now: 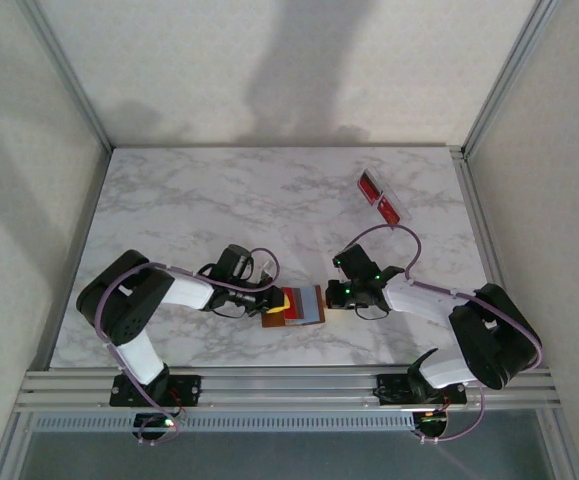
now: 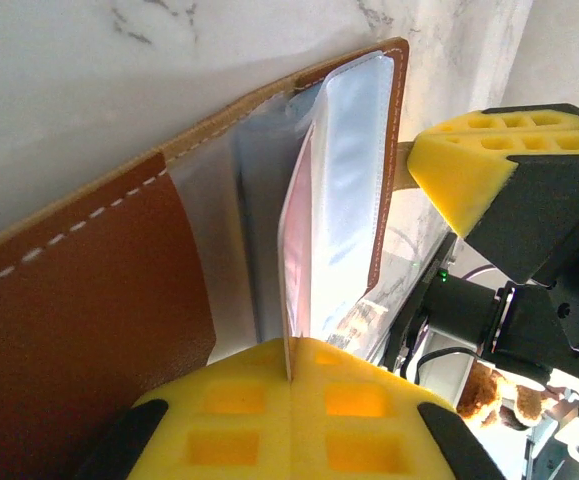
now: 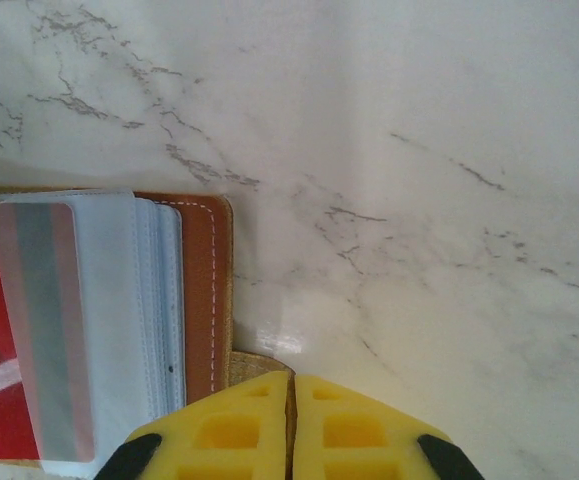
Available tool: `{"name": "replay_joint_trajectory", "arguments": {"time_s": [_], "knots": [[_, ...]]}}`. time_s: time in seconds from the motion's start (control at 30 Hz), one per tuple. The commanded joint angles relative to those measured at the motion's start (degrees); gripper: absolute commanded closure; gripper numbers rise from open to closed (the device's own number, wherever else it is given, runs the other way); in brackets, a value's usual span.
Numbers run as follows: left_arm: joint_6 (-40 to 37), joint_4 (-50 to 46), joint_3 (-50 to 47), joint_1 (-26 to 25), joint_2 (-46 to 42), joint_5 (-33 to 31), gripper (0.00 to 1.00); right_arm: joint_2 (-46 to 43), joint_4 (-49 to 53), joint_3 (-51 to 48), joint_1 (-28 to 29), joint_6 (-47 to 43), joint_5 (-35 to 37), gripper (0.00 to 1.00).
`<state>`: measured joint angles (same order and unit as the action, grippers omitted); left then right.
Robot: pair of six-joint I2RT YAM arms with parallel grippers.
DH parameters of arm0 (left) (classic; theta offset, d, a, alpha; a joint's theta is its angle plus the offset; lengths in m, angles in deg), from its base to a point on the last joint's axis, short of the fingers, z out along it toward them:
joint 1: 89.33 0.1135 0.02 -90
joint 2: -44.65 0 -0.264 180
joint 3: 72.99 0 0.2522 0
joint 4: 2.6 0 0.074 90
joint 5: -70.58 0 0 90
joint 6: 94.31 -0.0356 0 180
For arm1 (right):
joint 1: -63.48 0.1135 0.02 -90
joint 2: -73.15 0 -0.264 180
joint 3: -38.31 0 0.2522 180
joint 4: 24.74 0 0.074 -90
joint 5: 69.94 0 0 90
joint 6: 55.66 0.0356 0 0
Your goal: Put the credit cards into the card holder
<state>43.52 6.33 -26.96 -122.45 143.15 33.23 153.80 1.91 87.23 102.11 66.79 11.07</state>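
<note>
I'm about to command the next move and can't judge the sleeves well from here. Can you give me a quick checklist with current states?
1. Card holder lying open on the table: ok.
2. Left fingers shut on the upright sheet: ok.
3. Whether that sheet is a sleeve or a card: cannot tell.
4. Right fingers shut at the holder's tab; actual grip on it: cannot tell.
5. All cards loaded: not ok, red cards sit in the clear tray.
</note>
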Motion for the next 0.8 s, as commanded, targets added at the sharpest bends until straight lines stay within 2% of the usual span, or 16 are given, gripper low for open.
{"name": "replay_joint_trajectory", "arguments": {"time_s": [0.0,0.17,0.4,0.47,0.6,0.77], "knots": [[0.31,-0.60,-0.25,0.71,0.73,-4.11,1.00,-0.42,0.42,-1.21,0.74,0.94,-0.84,1.00],[1.63,2.08,-0.86,0.28,0.72,-2.50,1.00,-0.38,-0.45,-1.39,1.00,1.28,-3.05,1.00],[0.94,0.91,0.75,-1.32,2.58,-1.20,1.00,0.06,-2.46,-1.41,1.57,2.28,-4.76,1.00],[0.57,-0.28,1.45,-1.42,3.01,-1.77,0.92,0.11,-2.68,-1.50,2.01,2.69,-4.36,1.00],[-3.51,-8.27,3.27,-1.33,1.39,-5.32,0.86,-0.67,-1.62,-1.28,2.46,3.06,-2.03,0.99],[-7.31,-18.02,5.75,-0.89,-2.28,-11.18,0.69,-4.21,3.07,-0.18,3.89,2.75,5.13,0.81]]}}
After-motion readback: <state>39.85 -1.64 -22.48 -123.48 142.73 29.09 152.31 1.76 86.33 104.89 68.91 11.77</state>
